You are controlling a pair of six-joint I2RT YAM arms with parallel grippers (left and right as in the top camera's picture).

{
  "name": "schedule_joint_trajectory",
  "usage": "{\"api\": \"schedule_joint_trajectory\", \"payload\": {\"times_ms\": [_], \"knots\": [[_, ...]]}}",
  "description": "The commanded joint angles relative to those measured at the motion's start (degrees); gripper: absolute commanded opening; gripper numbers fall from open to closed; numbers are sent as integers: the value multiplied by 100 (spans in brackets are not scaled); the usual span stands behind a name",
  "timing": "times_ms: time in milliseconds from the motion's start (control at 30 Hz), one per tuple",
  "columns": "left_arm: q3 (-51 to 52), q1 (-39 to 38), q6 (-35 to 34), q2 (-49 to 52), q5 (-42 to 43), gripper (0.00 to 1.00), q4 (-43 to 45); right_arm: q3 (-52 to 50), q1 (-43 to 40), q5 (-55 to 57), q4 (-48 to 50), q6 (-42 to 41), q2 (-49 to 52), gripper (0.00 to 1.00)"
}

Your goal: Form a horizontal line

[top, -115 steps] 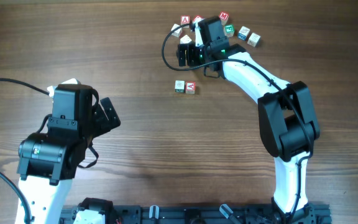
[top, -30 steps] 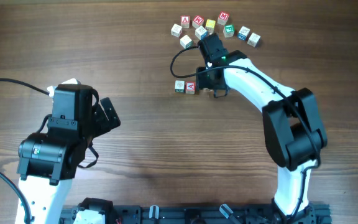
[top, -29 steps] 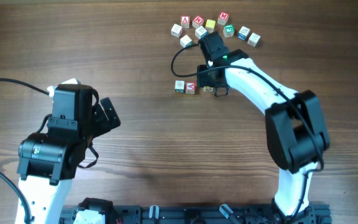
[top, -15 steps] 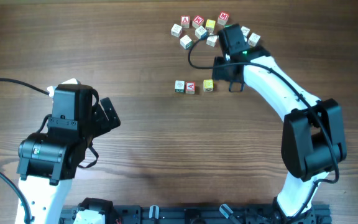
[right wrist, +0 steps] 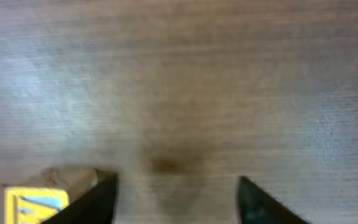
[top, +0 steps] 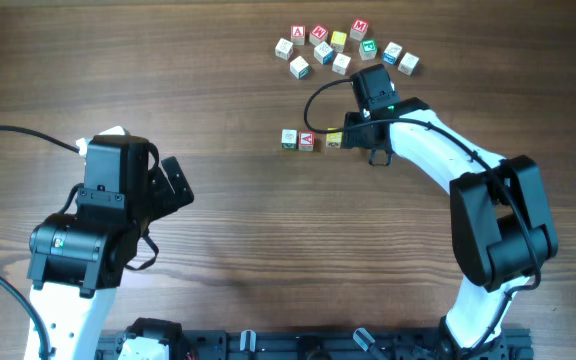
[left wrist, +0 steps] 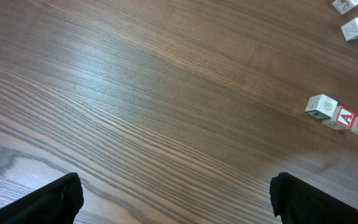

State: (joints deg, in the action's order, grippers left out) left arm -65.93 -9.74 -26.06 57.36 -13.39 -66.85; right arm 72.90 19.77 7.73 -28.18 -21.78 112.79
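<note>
Three small letter cubes form a short horizontal line in the overhead view: a white one with green marks [top: 289, 139], a red-marked one [top: 306, 140] and a yellow one [top: 334, 139], with a small gap before the yellow one. My right gripper [top: 360, 140] is open and empty just right of the yellow cube. In the right wrist view the yellow cube [right wrist: 36, 202] lies outside the left fingertip [right wrist: 101, 199], and only bare wood lies between the jaws [right wrist: 176, 199]. My left gripper [top: 173, 185] is open and empty, far to the left. The left wrist view also shows the row [left wrist: 345, 116].
A loose cluster of several other letter cubes [top: 338, 45] lies at the back of the table, just beyond the right arm. Parts of at least four of them show in the left wrist view [left wrist: 356, 28]. A black cable [top: 313, 100] loops from the right wrist.
My right gripper let go of the yellow cube beside the red one, pulled away to the back right, then came down again just right of it. The left arm has not moved.
</note>
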Motion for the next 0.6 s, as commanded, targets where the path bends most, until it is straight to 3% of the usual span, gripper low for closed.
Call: {"api": "schedule_joint_trajectory", "payload": {"times_ms": [0,100,233,400,567], "knots": [[4,26,-55,-20,33,100,11,-28,-4,-7,431,79,39,53],[4,26,-55,-20,33,100,11,-28,-4,-271,763,68,212,49],[4,26,-55,-20,33,100,11,37,-2,-1333,1034,57,216,53],[4,26,-55,-20,33,100,11,37,13,-1580,796,-133,216,38],[4,26,-55,-20,33,100,11,37,20,-1582,623,-133,216,36]]}}
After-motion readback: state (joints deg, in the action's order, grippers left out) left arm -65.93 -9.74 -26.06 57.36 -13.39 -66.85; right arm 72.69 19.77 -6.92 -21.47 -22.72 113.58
